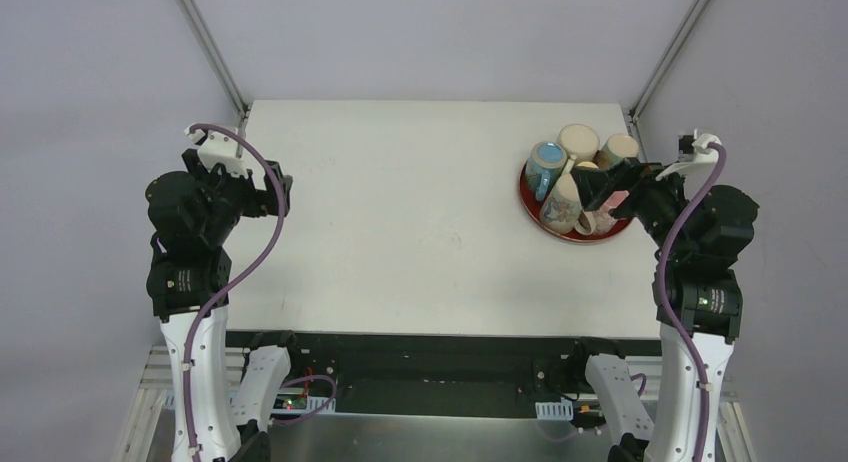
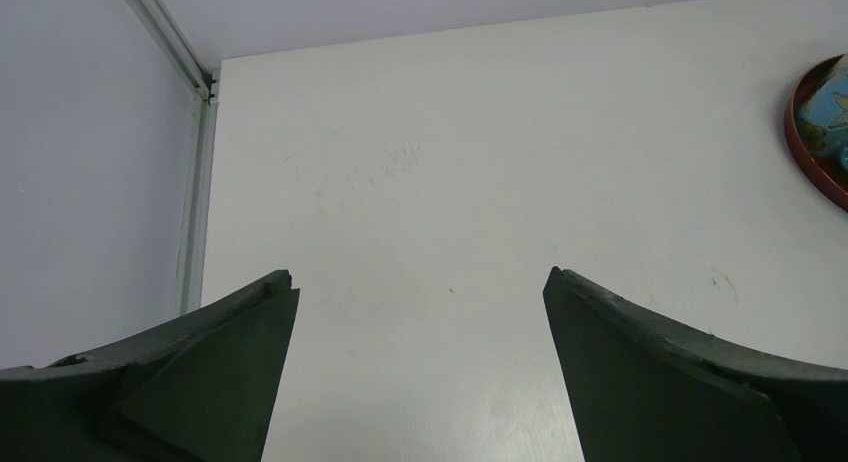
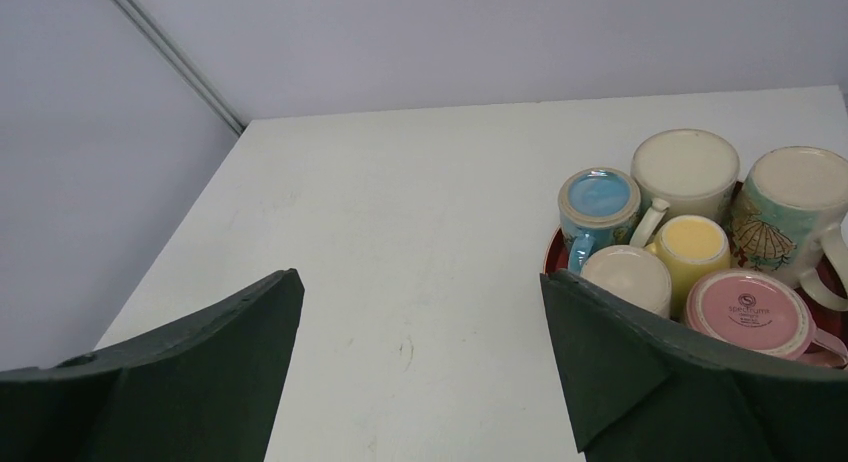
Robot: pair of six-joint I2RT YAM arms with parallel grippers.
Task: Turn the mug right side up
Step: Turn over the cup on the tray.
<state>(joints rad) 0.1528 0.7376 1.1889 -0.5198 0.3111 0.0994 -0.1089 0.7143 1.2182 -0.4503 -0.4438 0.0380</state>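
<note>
Worktop [image 1: 420,212]: a white slab seen from above and behind the robot, with everything that matters crowded into its far right corner.

Arms: the right arm [image 1: 700,272] leans in toward that corner. The left arm [image 1: 190,252] sits over the left edge, well apart from the job.

Tray [image 1: 565,236]: red and round, at the far right of the worktop, carrying all the crockery.

Mugs [image 3: 685,170]: six packed together on the tray, each standing on its mouth with its base up, so the long axis is vertical (nothing shows which one the task means).

Bearing: from the right wrist the cluster lies ahead and off to the right, not between the jaws. The pink mug [image 3: 752,312] and the white mug [image 3: 627,277] are nearest, just beside the right-hand finger.

Right end effector [image 3: 420,279]: jaws spread wide, with only bare worktop between them and nothing held. In the overhead view it hangs over the tray's near right side. The finger hides the pink mug's near side, but it is well above the mug and the two do not touch.

Left end effector [image 2: 419,277]: also spread wide and holding nothing, pointed at bare worktop, with only the tray's rim and a blue mug at the right edge of its view.

Likely next: this looks like the right arm's job, and it would need to shift rightward to centre one mug between its jaws.
</note>
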